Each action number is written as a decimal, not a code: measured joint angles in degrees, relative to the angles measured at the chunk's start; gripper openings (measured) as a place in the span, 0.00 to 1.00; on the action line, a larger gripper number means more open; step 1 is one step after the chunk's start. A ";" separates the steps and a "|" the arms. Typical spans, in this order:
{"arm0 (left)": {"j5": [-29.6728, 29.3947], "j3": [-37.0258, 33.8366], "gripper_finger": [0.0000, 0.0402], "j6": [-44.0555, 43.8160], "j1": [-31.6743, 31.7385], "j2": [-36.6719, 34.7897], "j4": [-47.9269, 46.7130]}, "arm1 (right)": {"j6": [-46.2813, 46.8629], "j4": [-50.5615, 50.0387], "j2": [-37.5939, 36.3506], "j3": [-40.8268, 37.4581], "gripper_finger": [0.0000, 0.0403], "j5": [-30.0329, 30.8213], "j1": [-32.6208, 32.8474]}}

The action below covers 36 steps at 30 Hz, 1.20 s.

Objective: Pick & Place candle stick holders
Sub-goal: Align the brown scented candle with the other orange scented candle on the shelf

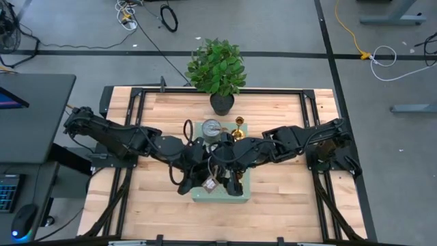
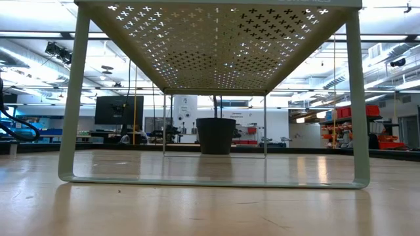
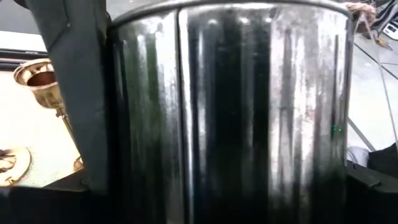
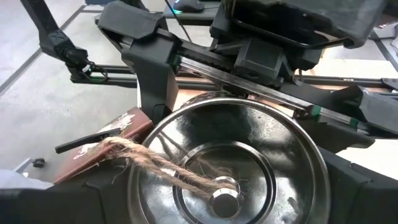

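Wooden worktop from above: both arms meet over a pale green board, with a gold holder and a silver holder behind. Left wrist view: spread fingers flank a silver holder. Right wrist view: right fingers apart around that same silver piece, twine across its top.

Bright, even overhead light on the wooden table, with soft shadows under both arms. Ceiling strips blaze at ten and two o'clock beyond the perforated board. The silver holder fills the left wrist view, streaked with glare, slightly blurred.
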 joint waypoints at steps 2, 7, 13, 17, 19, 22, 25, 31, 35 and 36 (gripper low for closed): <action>-0.17 0.00 0.89 -0.04 -0.02 0.00 -0.01 | -0.02 0.02 0.00 0.00 0.84 -0.01 0.00; -1.38 0.00 0.89 0.08 -0.02 0.07 0.09 | -0.22 -0.21 -0.02 0.00 0.84 -0.08 0.02; -1.67 0.00 0.89 0.40 -0.07 0.11 0.18 | -0.21 -0.22 -0.02 0.00 0.88 -0.02 0.04; -2.59 -0.02 0.89 0.91 -0.07 0.11 0.62 | -0.02 -0.14 -0.09 0.00 0.92 0.31 0.02; -3.32 -0.02 0.89 1.31 -0.07 0.13 0.70 | 0.43 -0.07 -0.11 0.00 0.92 0.89 -0.02; -4.15 -0.02 0.89 1.42 -0.07 0.16 0.80 | 0.76 -0.22 -0.26 0.00 0.92 1.24 0.05; -4.58 -0.03 0.89 1.60 -0.07 0.22 1.23 | 0.81 -0.57 -0.61 0.00 0.92 2.19 0.47; -6.59 -0.03 0.89 1.58 -0.64 -0.04 1.78 | 1.19 -3.00 -2.23 0.00 0.93 5.99 1.60; -7.55 -0.02 0.89 1.63 -0.92 -0.52 2.36 | 2.24 -3.69 -3.29 0.00 0.93 6.86 2.22; -7.61 -0.02 0.89 1.63 -1.09 -0.83 1.93 | 2.57 -3.70 -3.43 0.00 0.93 6.89 2.31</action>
